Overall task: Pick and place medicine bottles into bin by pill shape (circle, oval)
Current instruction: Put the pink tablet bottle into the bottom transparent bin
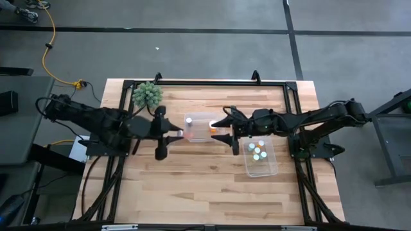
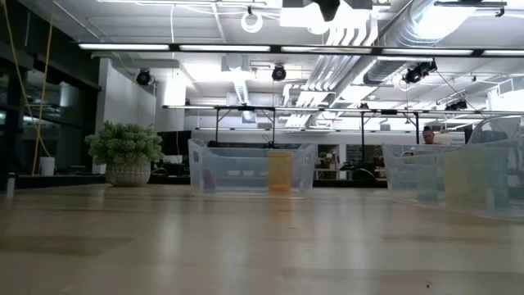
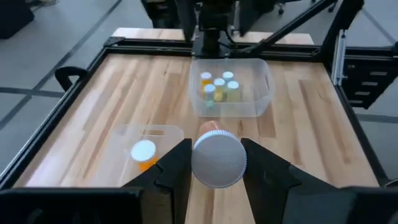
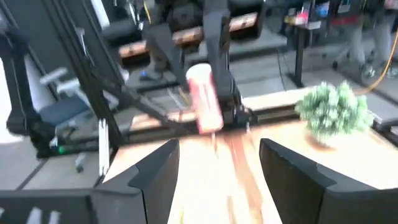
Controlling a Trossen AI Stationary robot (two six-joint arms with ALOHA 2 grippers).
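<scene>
The wooden table [image 1: 192, 186] has a wide bare stretch along its near edge, and the black frame rail [image 1: 205, 81] borders its far side. Both arms meet over the middle, near the far half of the top. The left gripper [image 1: 182, 134] hangs just beside the left wall of the centre tub [image 1: 200, 117], its fingers [image 3: 176, 167] clamped on a medicine bottle [image 3: 217, 158] with a white cap. The right gripper [image 1: 225, 128] reaches over the right side of that same tub with its fingers [image 4: 291, 167] spread apart and nothing between them.

The left wrist view shows what the overhead one blurs: the held bottle's cap faces the camera, a sliver of pinkish-red body [image 3: 209, 127] shows behind it, and two more bottles lie in the centre tub. Farther off, the second tub [image 3: 252, 104] holds a cluster of bottles [image 3: 218, 86] (about five caps, though they crowd together). The overhead view puts this second tub [image 1: 270, 168] near the table's right edge, well apart from the bare near strip.

The right wrist view catches the held bottle [image 4: 204, 97] from the other side, blurred, with the green plant [image 4: 333, 112] beyond it. The plant [image 1: 147, 95] stands at the far left corner.

From table height, a dark piece of a gripper shows at the top edge, besides the tubs, the plant [image 2: 125, 152] and a faint orange shape [image 2: 279, 172] through the clear centre wall. Pill shapes cannot be made out anywhere.
</scene>
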